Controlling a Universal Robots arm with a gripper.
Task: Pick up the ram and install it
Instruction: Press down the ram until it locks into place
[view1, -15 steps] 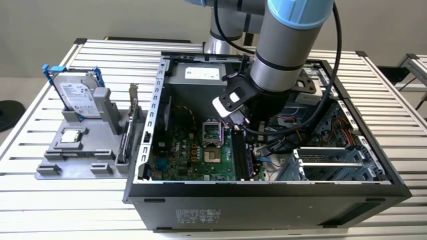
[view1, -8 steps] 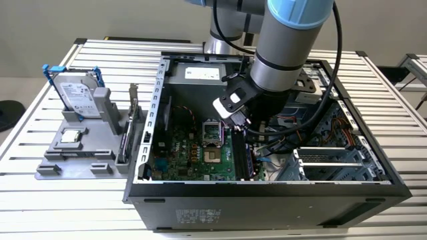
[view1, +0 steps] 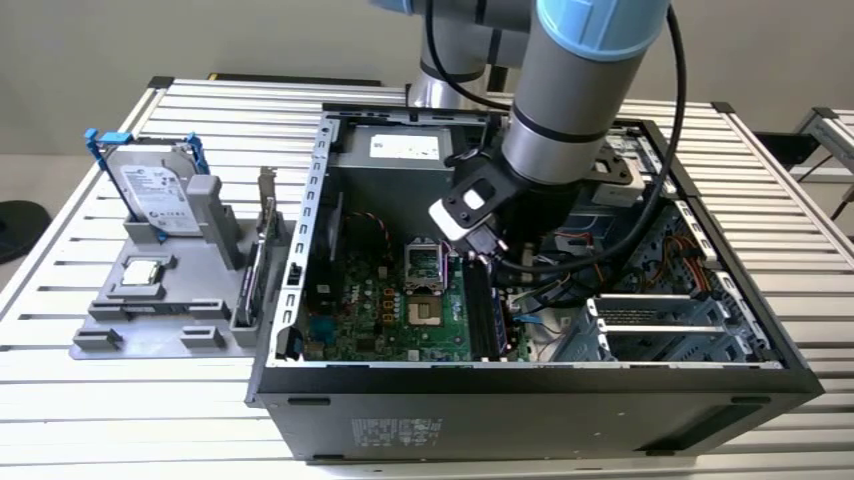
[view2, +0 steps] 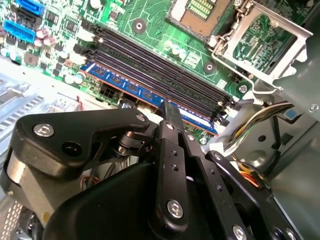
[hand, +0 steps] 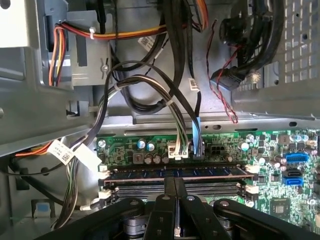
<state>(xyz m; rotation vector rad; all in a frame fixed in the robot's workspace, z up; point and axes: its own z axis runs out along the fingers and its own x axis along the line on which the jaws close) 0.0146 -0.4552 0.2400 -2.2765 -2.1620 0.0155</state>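
Observation:
The ram (view2: 142, 93) is a long blue-green stick standing on edge in the outermost of the black memory slots (view2: 160, 67) on the green motherboard (view1: 387, 305). In the first wrist view the ram (hand: 150, 173) lies between white end latches (hand: 103, 173). My gripper (view2: 170, 114) is inside the open computer case (view1: 534, 385), directly over the ram's middle. Its two black fingers (hand: 169, 192) are shut against each other with nothing between them, and their tips sit at the ram's top edge. The arm hides part of the ram in the exterior view, where the gripper (view1: 489, 256) hangs over the slot area.
Cable bundles (hand: 170, 105) and a metal drive cage (view1: 661, 320) crowd the slots' outer side. The processor socket (view2: 260, 37) lies beyond the slots. Outside the case, at the exterior view's left, a grey holder (view1: 160, 300) carries a hard drive (view1: 154, 190) and a bracketed card (view1: 263, 245).

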